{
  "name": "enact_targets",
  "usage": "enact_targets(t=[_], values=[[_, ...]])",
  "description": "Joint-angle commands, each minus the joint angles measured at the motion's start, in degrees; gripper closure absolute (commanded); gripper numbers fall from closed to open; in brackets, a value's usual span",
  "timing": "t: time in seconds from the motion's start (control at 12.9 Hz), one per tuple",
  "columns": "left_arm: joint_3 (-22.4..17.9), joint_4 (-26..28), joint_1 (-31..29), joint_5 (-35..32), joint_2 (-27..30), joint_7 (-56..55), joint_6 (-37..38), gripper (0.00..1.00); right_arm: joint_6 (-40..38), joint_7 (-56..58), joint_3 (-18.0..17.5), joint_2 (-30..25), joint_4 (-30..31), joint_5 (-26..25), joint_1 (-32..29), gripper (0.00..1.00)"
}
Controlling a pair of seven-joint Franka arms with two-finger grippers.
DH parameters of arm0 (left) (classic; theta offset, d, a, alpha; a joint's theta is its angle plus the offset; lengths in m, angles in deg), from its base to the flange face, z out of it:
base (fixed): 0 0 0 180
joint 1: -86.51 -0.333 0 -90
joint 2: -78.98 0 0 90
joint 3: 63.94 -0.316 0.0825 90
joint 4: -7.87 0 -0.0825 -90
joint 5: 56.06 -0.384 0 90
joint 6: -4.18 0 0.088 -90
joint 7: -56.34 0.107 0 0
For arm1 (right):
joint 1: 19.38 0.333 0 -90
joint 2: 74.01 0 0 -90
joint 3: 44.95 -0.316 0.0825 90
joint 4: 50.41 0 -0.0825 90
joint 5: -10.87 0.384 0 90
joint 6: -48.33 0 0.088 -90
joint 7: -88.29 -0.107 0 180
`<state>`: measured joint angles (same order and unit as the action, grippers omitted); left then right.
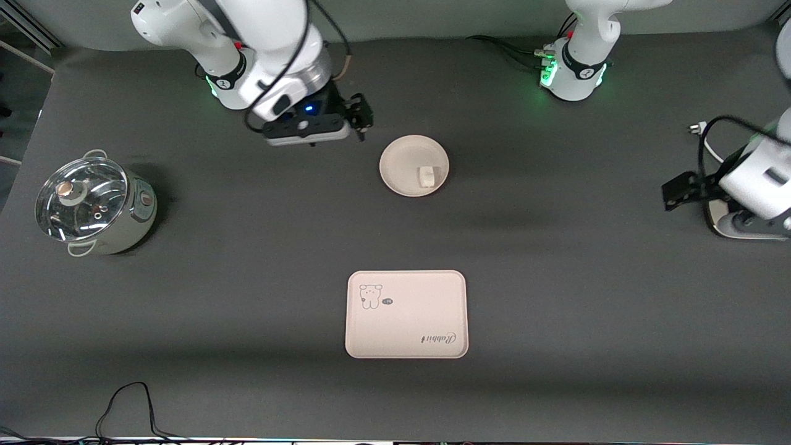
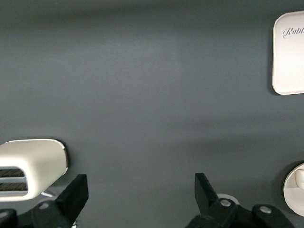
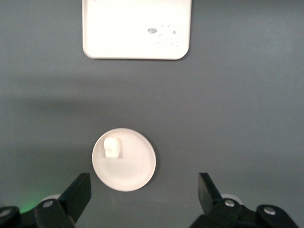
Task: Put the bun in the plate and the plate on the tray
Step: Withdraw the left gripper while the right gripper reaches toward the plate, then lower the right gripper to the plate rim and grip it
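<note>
Front view bench (image 1: pixel 556 278): dark grey, matte
Bun (image 1: pixel 426 176): lies in plate (image 1: pixel 401 161)
Tray (image 1: pixel 406 327): nearer camera than plate
Right tool (image 3: pixel 142 194): spread, beside plate
Left tool (image 2: pixel 141 194): spread, moving at its bench end, partly cropped
Lidded pot (image 1: pixel 93 207): right arm's end

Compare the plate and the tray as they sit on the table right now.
The plate is round; the tray is rectangular with rounded corners. The plate is plain, while the tray carries a small bear drawing and script lettering. The plate holds the bun near its rim; the tray holds nothing. The plate lies farther from the front camera than the tray. Both are shallow, beige-cream and flat on the dark table, apart from each other.
</note>
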<state>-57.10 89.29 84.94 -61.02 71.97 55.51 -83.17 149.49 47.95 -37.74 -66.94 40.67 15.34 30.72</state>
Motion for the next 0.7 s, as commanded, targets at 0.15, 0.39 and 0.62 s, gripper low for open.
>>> enact_targets(t=[0.15, 0.39, 0.62], values=[[-5.2, 6.8, 2.1, 3.7, 4.5, 2.4, -3.1, 0.00, 7.0, -1.4, 1.0, -0.1, 9.2, -0.1, 3.9, 0.00], [-5.3, 12.1, 3.0, 4.3, 6.5, 2.5, -9.1, 0.00, 17.2, -1.4, 1.0, -0.1, 19.0, 0.0, 5.6, 0.00], [-5.1, 11.9, 3.3, 5.4, 6.3, 2.5, -9.9, 0.00, 29.3, -1.4, 0.9, 0.1, 29.0, 0.3, 6.5, 0.00]])
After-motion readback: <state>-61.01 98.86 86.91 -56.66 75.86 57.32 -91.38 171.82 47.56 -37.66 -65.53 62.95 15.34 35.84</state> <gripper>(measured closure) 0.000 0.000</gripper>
